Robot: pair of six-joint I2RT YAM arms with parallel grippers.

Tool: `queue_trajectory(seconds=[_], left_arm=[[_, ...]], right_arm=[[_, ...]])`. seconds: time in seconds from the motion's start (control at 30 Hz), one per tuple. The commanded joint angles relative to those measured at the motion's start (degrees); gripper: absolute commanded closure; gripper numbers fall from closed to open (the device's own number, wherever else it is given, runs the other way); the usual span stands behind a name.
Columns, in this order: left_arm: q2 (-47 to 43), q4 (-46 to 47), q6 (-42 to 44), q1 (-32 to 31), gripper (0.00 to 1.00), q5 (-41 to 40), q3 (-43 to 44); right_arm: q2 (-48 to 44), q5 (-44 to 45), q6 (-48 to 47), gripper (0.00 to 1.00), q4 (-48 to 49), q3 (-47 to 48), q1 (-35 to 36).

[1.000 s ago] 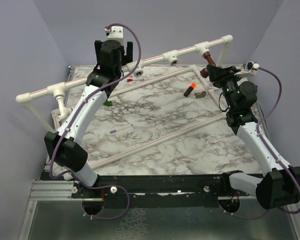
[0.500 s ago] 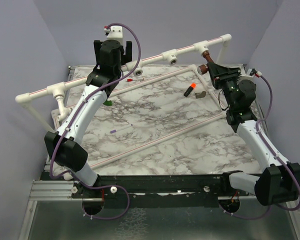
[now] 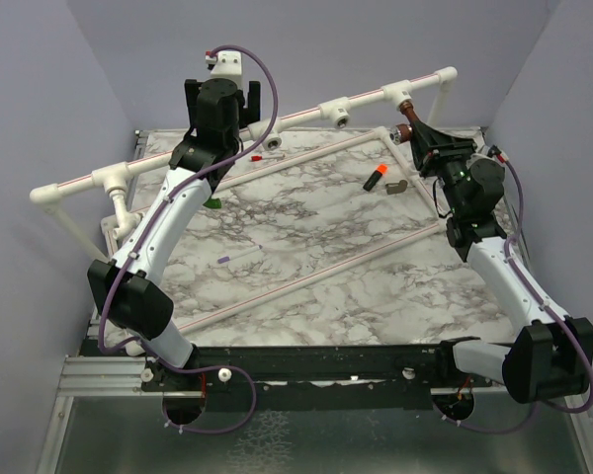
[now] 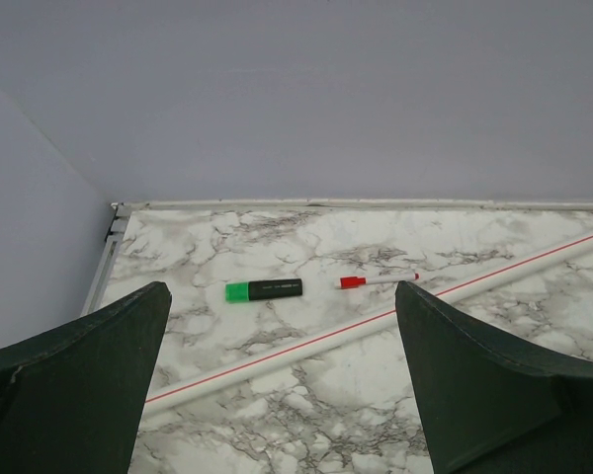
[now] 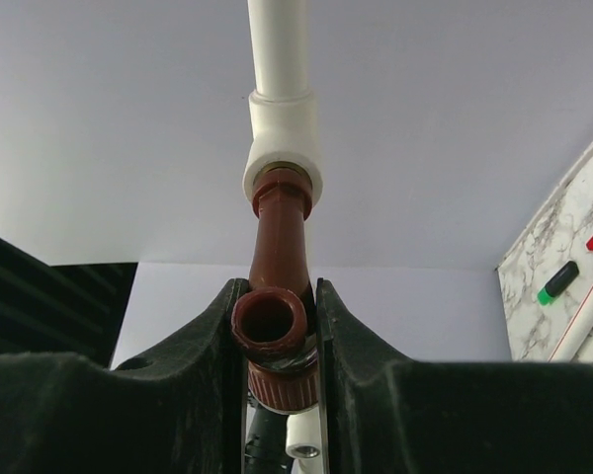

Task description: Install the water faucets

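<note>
The dark reddish-brown faucet (image 5: 280, 237) hangs from the right tee (image 5: 283, 148) of the raised white pipe, its threaded end at the tee's socket. My right gripper (image 5: 274, 321) is shut on its spout end; in the top view the gripper (image 3: 416, 132) is just below that tee (image 3: 400, 95). My left gripper (image 3: 223, 94) is open and empty, held high by the pipe's left half; its wrist view (image 4: 282, 301) shows the table and the back wall. A short white piece (image 3: 120, 209) hangs from the left tee; I cannot tell whether it is a faucet. No green faucet shows.
The middle tee (image 3: 338, 112) has an open socket. A green-capped marker (image 4: 264, 290) and a red-capped pen (image 4: 376, 280) lie by a loose pipe (image 4: 376, 321). An orange-and-black cylinder (image 3: 376, 178) and a grey-brown bent piece (image 3: 398, 186) lie on the marble top (image 3: 306, 237).
My right gripper has stayed below the right tee with the brown faucet, and its wrist has turned. The left arm has not moved.
</note>
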Motion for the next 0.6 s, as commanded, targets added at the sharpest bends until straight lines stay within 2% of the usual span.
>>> queue_trajectory(seconds=[0.0, 0.1, 0.17, 0.43, 0.57], left_arm=[[0.6, -4.9, -0.4, -2.6, 0.03, 2.6, -1.1], [0.5, -4.9, -0.4, -2.6, 0.03, 2.4, -1.3], [0.4, -4.8, -0.4, -2.6, 0.03, 2.3, -1.4], [0.8, -4.8, -0.4, -2.6, 0.03, 2.2, -1.4], [0.9, -4.8, -0.4, -2.7, 0.03, 2.1, -1.3]], right_arm=[[-0.8, -10.3, 4.5, 0.68, 1.9, 0.2, 2.6], [-0.8, -10.2, 3.2, 0.53, 1.4, -0.4, 2.6], [-0.9, -10.3, 2.2, 0.47, 1.0, -0.6, 2.6], [-3.2, -9.0, -0.9, 0.35, -1.0, -2.3, 2.6], [-5.5, -8.2, -4.3, 0.32, -3.6, -1.7, 2.6]])
